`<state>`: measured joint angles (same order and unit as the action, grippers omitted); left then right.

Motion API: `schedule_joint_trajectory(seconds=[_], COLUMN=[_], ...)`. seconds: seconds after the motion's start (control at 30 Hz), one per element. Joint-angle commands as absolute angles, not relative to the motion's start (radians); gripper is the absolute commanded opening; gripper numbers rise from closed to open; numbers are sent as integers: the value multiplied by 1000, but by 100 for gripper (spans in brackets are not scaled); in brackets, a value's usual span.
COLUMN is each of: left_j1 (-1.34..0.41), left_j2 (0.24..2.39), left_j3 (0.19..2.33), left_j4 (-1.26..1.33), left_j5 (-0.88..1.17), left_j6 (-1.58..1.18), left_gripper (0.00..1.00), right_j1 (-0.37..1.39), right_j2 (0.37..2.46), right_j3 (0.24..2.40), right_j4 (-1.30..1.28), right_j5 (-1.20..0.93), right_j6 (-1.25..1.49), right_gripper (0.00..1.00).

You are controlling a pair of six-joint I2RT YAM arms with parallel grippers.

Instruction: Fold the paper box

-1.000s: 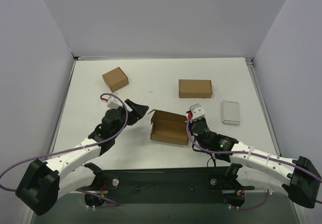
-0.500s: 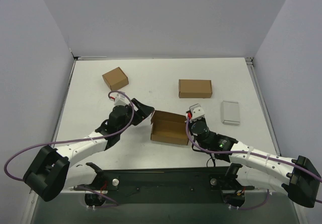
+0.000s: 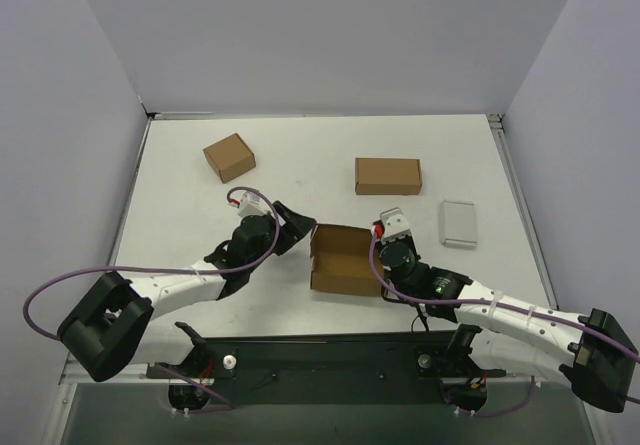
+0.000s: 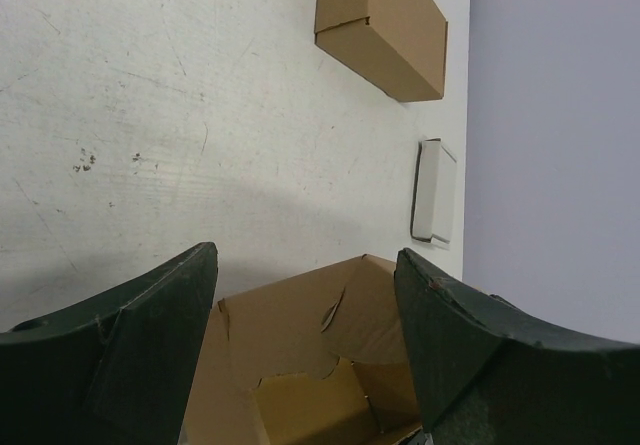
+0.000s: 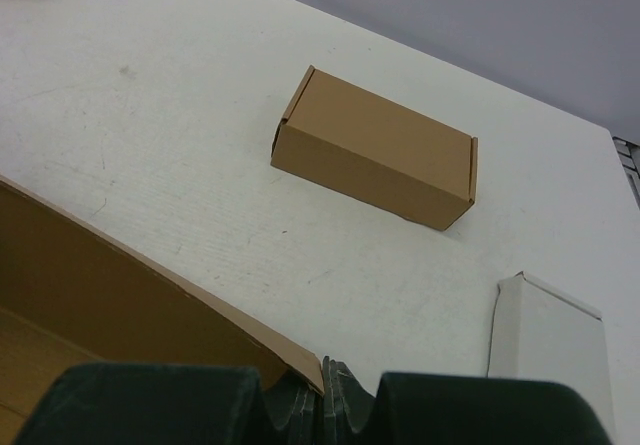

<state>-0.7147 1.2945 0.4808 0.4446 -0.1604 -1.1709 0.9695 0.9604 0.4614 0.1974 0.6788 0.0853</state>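
Note:
The paper box (image 3: pixel 345 260) lies open near the middle of the table, its brown inside facing up. My left gripper (image 3: pixel 297 229) is open at the box's left end. In the left wrist view the box (image 4: pixel 320 355) sits between and just beyond the two dark fingers (image 4: pixel 130 350), with its far wall and a cut tab showing. My right gripper (image 3: pixel 381 237) is at the box's right end. In the right wrist view it (image 5: pixel 330 383) is shut on the corner of the box's wall (image 5: pixel 120 290).
A closed oblong brown box (image 3: pixel 388 175) lies at the back right and also shows in the right wrist view (image 5: pixel 375 150). A flat pale grey case (image 3: pixel 459 223) lies right of my right gripper. A squarish brown carton (image 3: pixel 229 157) sits at the back left.
My left gripper has moved right up to the box's left end. The box has slid a little to the right and looks shorter. The right gripper has kept its hold.

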Motion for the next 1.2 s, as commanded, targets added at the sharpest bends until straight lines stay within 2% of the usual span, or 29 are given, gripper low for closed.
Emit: schedule_joint_trajectory(seconds=[0.0, 0.23, 0.5, 0.7, 0.93, 1.17], left_j1=[-765, -597, -442, -423, -417, -456], left_j2=[1252, 1114, 1141, 1255, 1409, 1413], left_j3=[497, 503, 595, 632, 709, 643], left_j4=[531, 427, 336, 402, 426, 492], left_j5=[-83, -22, 127, 184, 248, 236], left_j6=[-1169, -1071, -970, -925, -908, -983], left_gripper=[81, 82, 82, 82, 82, 77], right_j1=[992, 994, 996, 996, 996, 996], right_j2=[960, 924, 974, 1023, 1055, 1068], right_j3=[463, 465, 422, 390, 393, 402], right_j4=[245, 282, 564, 676, 663, 634], right_j5=[646, 727, 795, 746, 739, 758], right_j6=[109, 115, 25, -24, -20, 0], right_gripper=[0, 0, 0, 0, 0, 0])
